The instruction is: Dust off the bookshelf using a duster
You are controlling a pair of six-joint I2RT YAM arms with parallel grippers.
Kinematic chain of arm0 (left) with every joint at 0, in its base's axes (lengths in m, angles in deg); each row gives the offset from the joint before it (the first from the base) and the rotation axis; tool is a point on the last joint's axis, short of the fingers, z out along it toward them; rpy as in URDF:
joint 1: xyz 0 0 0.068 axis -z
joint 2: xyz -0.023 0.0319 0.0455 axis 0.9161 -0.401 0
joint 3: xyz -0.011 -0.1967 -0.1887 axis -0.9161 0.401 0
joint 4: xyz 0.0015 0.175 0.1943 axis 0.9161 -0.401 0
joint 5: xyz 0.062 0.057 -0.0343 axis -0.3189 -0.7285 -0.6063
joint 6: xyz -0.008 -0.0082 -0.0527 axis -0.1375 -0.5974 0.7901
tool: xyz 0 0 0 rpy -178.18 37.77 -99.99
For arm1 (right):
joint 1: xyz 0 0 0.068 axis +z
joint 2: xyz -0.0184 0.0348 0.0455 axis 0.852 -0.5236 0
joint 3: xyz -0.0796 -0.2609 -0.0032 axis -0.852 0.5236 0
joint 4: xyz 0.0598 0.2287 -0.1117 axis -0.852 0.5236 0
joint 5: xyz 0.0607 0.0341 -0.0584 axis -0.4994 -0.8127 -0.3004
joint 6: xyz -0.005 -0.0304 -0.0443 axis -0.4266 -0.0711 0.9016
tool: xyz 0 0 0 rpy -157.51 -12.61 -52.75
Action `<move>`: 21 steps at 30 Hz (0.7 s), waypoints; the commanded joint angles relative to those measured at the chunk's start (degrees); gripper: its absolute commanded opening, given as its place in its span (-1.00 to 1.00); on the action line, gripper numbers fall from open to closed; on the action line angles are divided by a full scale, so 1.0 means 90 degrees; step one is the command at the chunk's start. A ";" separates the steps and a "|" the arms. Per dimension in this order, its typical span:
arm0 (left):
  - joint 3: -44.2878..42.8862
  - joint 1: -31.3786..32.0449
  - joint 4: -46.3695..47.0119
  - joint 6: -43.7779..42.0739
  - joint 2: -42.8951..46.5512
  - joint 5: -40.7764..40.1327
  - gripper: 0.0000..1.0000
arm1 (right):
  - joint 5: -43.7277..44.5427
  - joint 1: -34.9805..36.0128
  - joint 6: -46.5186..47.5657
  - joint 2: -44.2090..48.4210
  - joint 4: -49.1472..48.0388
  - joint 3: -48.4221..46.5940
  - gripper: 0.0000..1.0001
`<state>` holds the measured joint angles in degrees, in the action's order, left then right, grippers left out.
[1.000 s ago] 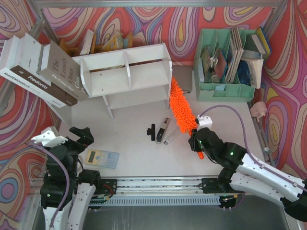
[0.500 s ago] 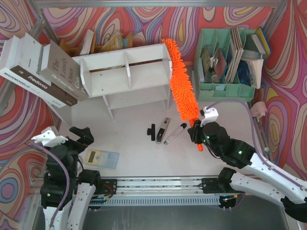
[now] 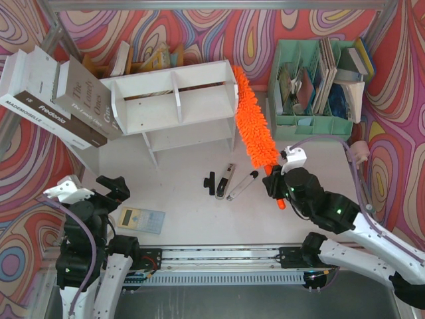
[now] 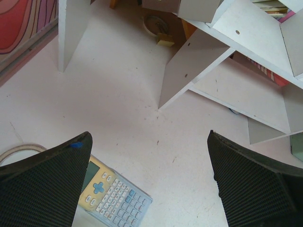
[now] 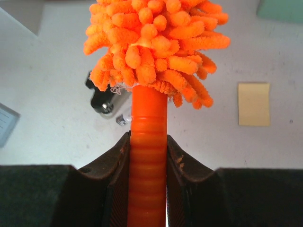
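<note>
Swirling red, pink and orange patterned walls (image 3: 265,26) enclose a scuffed white table (image 3: 186,219).

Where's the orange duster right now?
In the top view the duster is right of centre, its handle clamped in the right pincer, its fluffy head alongside the right end of the bookshelf, left of the green file organiser.

Top-down overview; right wrist close on duster (image 5: 156,52)

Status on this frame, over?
Right tool shut on duster handle. Left tool open, empty. Duster head alongside right end of bookshelf. Marker lies nearby, not obstructing.
</note>
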<state>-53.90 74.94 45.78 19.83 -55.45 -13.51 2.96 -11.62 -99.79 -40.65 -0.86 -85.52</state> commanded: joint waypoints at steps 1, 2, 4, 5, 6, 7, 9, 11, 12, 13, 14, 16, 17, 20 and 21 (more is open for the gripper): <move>0.0046 -0.0002 0.0098 0.0012 -0.0014 -0.0057 0.97 | -0.0174 0.0037 0.0377 0.0086 -0.0563 -0.0324 -1.00; 0.0046 -0.0005 0.0098 0.0012 -0.0015 -0.0054 0.97 | -0.0228 0.0041 0.0332 0.0067 -0.0605 -0.0184 -1.00; 0.0046 -0.0016 0.0098 0.0008 -0.0017 -0.0056 0.97 | -0.0349 0.0039 0.0161 0.0024 -0.0694 0.0159 -1.00; 0.0046 -0.0016 0.0089 0.0011 -0.0026 -0.0054 0.97 | -0.0420 0.0036 0.0056 0.0018 -0.0752 0.0342 -1.00; 0.0046 -0.0016 0.0095 0.0012 -0.0031 -0.0051 0.97 | -0.0494 0.0039 -0.0041 0.0040 -0.0826 0.0558 -1.00; 0.0046 -0.0016 0.0097 0.0007 -0.0045 -0.0050 0.97 | -0.0554 0.0043 -0.0137 0.0070 -0.0888 0.0763 -1.00; 0.0046 -0.0016 0.0098 -0.0003 -0.0060 -0.0045 0.97 | -0.0614 0.0042 -0.0351 0.0173 -0.0963 0.1178 -1.00; 0.0046 -0.0025 0.0101 0.0002 -0.0061 -0.0057 0.97 | -0.0652 0.0038 -0.0541 0.0303 -0.0967 0.1473 -1.00; 0.0046 -0.0025 0.0108 0.0002 -0.0062 -0.0059 0.97 | -0.0658 0.0034 -0.0576 0.0355 -0.0952 0.1558 -1.00; 0.0046 -0.0025 0.0115 0.0001 -0.0061 -0.0058 0.97 | -0.0640 0.0040 -0.0602 0.0409 -0.0914 0.1551 -1.00; 0.0046 -0.0025 0.0103 0.0002 -0.0066 -0.0051 0.97 | -0.0607 0.0042 -0.0564 0.0438 -0.0875 0.1483 -1.00; 0.0046 -0.0025 0.0121 -0.0006 -0.0080 -0.0041 0.97 | -0.0481 0.0034 -0.0414 0.0435 -0.0780 0.1211 -1.00; 0.0046 -0.0025 0.0118 -0.0007 -0.0089 -0.0040 0.97 | -0.0416 0.0037 -0.0323 0.0413 -0.0731 0.1024 -1.00; 0.0046 -0.0026 0.0117 -0.0012 -0.0114 -0.0030 0.97 | -0.0326 0.0034 -0.0036 0.0315 -0.0636 0.0441 -1.00; 0.0037 -0.0026 0.0109 -0.0012 -0.0124 -0.0029 0.97 | -0.0339 0.0040 0.0032 0.0296 -0.0609 0.0295 -1.00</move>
<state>-53.90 74.89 45.78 19.83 -55.89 -13.48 0.36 -11.62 -103.83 -38.46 -2.61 -75.14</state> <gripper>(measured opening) 0.986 0.330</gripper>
